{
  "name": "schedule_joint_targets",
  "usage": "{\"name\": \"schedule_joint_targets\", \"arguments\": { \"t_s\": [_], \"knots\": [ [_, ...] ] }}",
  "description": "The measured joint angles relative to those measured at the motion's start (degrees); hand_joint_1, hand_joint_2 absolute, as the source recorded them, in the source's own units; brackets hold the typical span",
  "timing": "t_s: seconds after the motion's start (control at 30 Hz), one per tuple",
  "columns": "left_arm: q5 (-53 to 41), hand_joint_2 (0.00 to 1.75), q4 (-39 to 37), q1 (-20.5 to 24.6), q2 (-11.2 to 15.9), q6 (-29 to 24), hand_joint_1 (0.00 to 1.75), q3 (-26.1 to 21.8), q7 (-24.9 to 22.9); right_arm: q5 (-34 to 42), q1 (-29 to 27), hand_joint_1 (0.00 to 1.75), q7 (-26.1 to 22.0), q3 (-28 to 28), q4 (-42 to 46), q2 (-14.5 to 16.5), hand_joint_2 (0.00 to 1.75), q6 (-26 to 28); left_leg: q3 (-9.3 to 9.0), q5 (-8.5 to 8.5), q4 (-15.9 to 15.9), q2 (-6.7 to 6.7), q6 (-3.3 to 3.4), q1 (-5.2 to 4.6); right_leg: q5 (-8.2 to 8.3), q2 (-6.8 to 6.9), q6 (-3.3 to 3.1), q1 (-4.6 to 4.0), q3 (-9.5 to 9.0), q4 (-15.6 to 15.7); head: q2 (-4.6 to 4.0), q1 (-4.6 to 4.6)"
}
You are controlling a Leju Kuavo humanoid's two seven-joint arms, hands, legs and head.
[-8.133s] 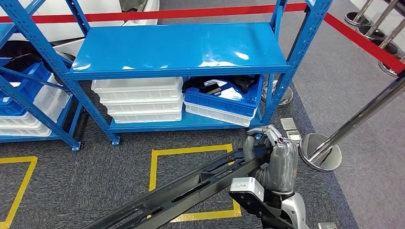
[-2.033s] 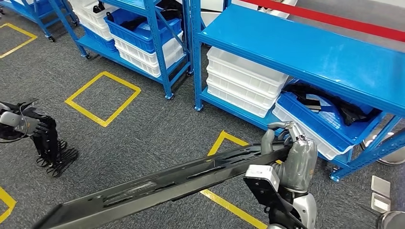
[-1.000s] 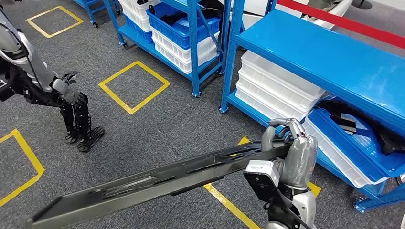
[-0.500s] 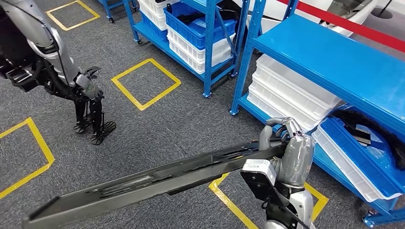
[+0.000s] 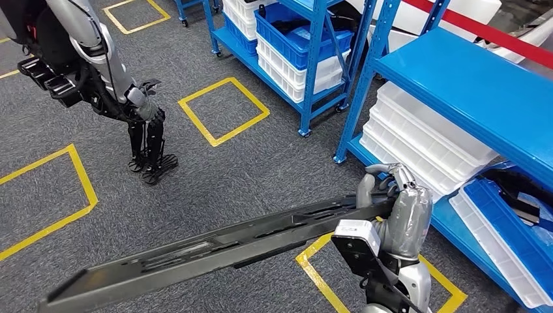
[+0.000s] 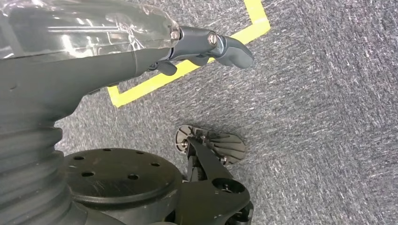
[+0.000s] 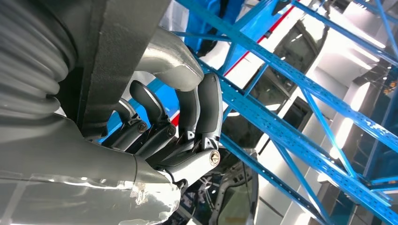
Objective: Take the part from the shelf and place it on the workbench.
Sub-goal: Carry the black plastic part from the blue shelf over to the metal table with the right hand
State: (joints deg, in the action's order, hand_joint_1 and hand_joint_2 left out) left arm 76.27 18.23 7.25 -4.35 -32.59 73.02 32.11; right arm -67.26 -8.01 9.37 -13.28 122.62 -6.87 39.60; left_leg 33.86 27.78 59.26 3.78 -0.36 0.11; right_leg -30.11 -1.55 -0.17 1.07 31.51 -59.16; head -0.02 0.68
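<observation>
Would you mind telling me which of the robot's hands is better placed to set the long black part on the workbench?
The right hand: it already grips the long black part near one end. The left hand hangs over the carpet, holding nothing.

Yellow squares [image 5: 224, 110] mark the grey carpet [image 5: 215, 176]. White bins [image 5: 427, 143] and blue bins [image 5: 295, 39] fill racks at upper right; another robot [image 5: 98, 72] stands upper left.

I can see the long black part's [image 5: 215, 251] far end at the head view's lower left; the blue bin [image 5: 515, 228] runs off right.
</observation>
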Motion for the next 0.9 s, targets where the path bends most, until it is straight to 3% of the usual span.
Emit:
{"name": "schedule_joint_targets", "arguments": {
  "t_s": [0.07, 0.13, 0.2, 0.23, 0.27, 0.3, 0.37, 0.47, 0.53, 0.6, 0.67, 0.7, 0.73, 0.77, 0.83, 0.9],
  "knots": [
    [-0.02, 1.75, -0.07, 0.05, 0.0, 0.0, 0.0, -0.01, 0.0, -0.03, 0.06, 1.75, -0.01, 0.01, 0.0, -0.02, 1.75, 0.0, 1.3, 2.06, 3.22, -1.32, -0.7, -0.01, 0.24, 0.95, -0.67, 0.13, -0.15, 0.37, 0.0, 0.36],
    [-0.05, 1.75, -0.08, 0.04, 0.0, 0.0, 0.0, -0.02, 0.0, -0.05, 0.03, 1.75, 0.0, 0.02, 0.0, -0.03, 1.75, 0.0, 4.5, 5.63, 10.27, -2.71, -1.27, 0.09, 0.2, 1.93, -0.98, 0.05, -0.19, 0.39, 0.0, 0.78],
    [-0.07, 1.75, -0.09, -0.03, 0.0, 0.0, 0.0, -0.02, -0.01, -0.07, 0.01, 1.75, 0.01, 0.02, 0.0, -0.03, 1.75, 0.0, 6.98, 7.2, 15.5, -3.03, -1.48, 0.26, 0.11, 2.9, -1.09, -0.05, -0.22, 0.36, 0.0, 0.82],
    [-0.08, 1.75, -0.1, -0.06, 0.0, 0.0, 0.0, -0.02, -0.01, -0.08, 0.01, 1.75, 0.02, 0.02, 0.0, -0.03, 1.75, 0.0, 6.81, 6.47, 15.22, -3.13, -1.44, 0.3, 0.04, 3.34, -1.09, -0.08, -0.3, 0.35, 0.0, 0.83],
    [-0.08, 1.75, -0.11, -0.07, 0.0, 0.0, 0.0, -0.02, -0.01, -0.08, 0.01, 1.75, 0.02, 0.02, 0.0, -0.03, 1.75, 0.0, 5.51, 4.81, 12.68, -3.33, -1.3, 0.32, -0.06, 3.75, -1.03, -0.08, -0.44, 0.35, 0.0, 0.83],
    [-0.1, 1.75, -0.13, -0.08, 0.0, 0.0, 0.0, -0.02, -0.01, -0.08, 0.01, 1.75, 0.03, 0.02, 0.0, -0.03, 1.75, 0.0, 3.46, 2.79, 8.66, -3.83, -1.07, 0.29, -0.19, 4.1, -0.92, -0.09, -0.64, 0.36, 0.0, 0.84],
    [-0.14, 1.75, -0.15, -0.01, 0.0, 0.0, 0.0, -0.02, -0.01, -0.09, 0.01, 1.75, 0.03, 0.01, 0.0, -0.03, 1.75, 0.0, 0.15, 0.43, 1.78, -5.07, -0.51, -0.02, -0.5, 4.67, -0.52, -0.29, -0.94, 0.31, 0.0, 0.83],
    [-0.15, 1.75, -0.18, -0.13, 0.0, 0.0, 0.0, -0.03, -0.01, -0.08, 0.02, 1.75, 0.03, -0.01, 0.0, -0.03, 1.75, 0.0, -0.46, 0.25, -0.34, -5.11, 0.28, -0.41, -0.72, 5.41, 0.23, -0.44, -1.22, 0.49, 0.0, 0.79],
    [-0.14, 1.75, -0.2, -0.25, -0.04, 0.0, 0.0, -0.04, -0.02, -0.08, 0.04, 1.75, 0.03, -0.01, 0.0, -0.06, 1.75, 0.0, -0.67, -0.04, -0.94, -4.61, 0.99, -0.21, -1.59, 4.85, 0.78, -0.25, -1.21, -0.2, 0.0, 0.73],
    [-0.16, 1.75, -0.21, -0.16, -0.1, 0.0, 0.0, -0.04, -0.02, -0.06, 0.0, 1.75, 0.03, -0.01, 0.0, -0.08, 1.75, 0.0, -0.86, -0.32, -1.42, -4.15, 1.64, 0.0, -4.51, 3.1, 1.12, -0.1, 0.75, -4.65, 0.0, 0.44],
    [-0.16, 1.75, -0.22, -0.1, -0.15, 0.0, 0.0, -0.04, -0.02, -0.02, -0.15, 1.75, 0.09, -0.01, 0.0, -0.09, 1.75, 0.0, -0.84, -0.32, -1.44, -3.55, 1.93, -0.07, -7.77, 2.01, 1.32, -0.12, 4.42, -12.09, 0.0, 0.11],
    [-0.15, 1.75, -0.22, -0.12, -0.17, 0.0, 0.0, -0.04, -0.02, 0.0, -0.24, 1.75, 0.12, -0.01, 0.0, -0.09, 1.75, 0.0, -0.85, -0.3, -1.4, -3.15, 1.96, -0.1, -8.23, 1.87, 1.41, -0.11, 5.73, -14.57, 0.0, 0.04],
    [-0.15, 1.75, -0.23, -0.12, -0.17, 0.0, 0.0, -0.04, -0.02, 0.01, -0.28, 1.75, 0.14, -0.01, 0.0, -0.1, 1.75, 0.0, -0.87, -0.28, -1.35, -2.73, 1.96, -0.11, -7.53, 1.82, 1.47, -0.09, 6.13, -15.0, 0.0, 0.01],
    [-0.15, 1.75, -0.23, -0.12, -0.18, 0.0, 0.0, -0.04, -0.02, 0.01, -0.3, 1.75, 0.14, -0.01, 0.0, -0.1, 1.75, 0.0, -0.89, -0.25, -1.26, -2.26, 1.93, -0.09, -5.79, 1.77, 1.47, -0.04, 5.46, -13.16, 0.0, -0.04],
    [-0.16, 1.75, -0.25, -0.05, -0.21, 0.0, 0.0, -0.04, -0.02, 0.01, -0.28, 1.75, 0.14, -0.01, 0.0, -0.11, 1.75, 0.0, -0.84, -0.08, -0.9, -1.32, 1.65, -0.09, -1.73, 0.8, 1.39, 0.15, 2.32, -5.71, 0.0, -0.18],
    [-0.15, 1.75, -0.26, 0.0, -0.24, 0.0, 0.0, -0.04, -0.02, 0.02, -0.3, 1.75, 0.15, -0.01, 0.0, -0.12, 1.75, 0.0, -0.51, 0.1, -0.35, -0.51, 1.14, -0.17, -0.04, -0.27, 1.11, 0.21, 0.41, -0.92, 0.0, -0.24]
  ]
}}
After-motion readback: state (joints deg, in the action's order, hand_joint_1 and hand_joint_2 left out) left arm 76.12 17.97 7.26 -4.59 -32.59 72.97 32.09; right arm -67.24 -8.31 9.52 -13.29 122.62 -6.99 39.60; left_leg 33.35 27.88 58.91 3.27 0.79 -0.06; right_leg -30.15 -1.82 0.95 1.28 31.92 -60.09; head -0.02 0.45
